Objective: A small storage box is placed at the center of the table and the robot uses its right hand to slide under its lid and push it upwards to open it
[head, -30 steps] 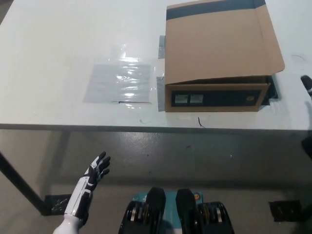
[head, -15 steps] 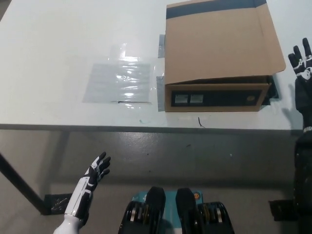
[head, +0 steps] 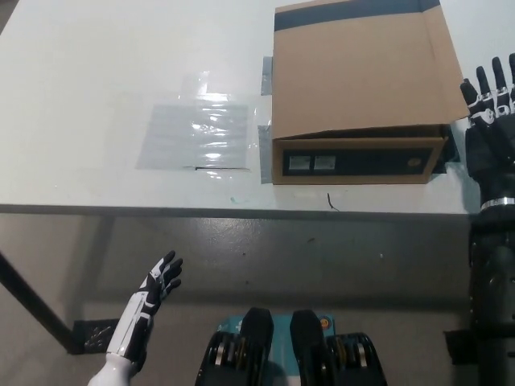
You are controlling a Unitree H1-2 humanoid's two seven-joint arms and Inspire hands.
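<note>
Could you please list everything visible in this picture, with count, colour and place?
Table: one, white, filling the upper part of the view.
Storage box: one, brown cardboard with a dark band on its front and another along its far edge, on the table right of centre, lid down.
Plastic sheet: one, clear and shiny, flat on the table just left of the box.
Grey tape patches: a few, at the box's left side.
Small dark mark: one, on the table edge in front of the box.
Floor: grey, below the table edge.
Left robot hand: one, white, lower left below the table, open, resting.
Right robot hand: one, black, at the right edge beside the box, fingers spread, holding nothing.
</note>
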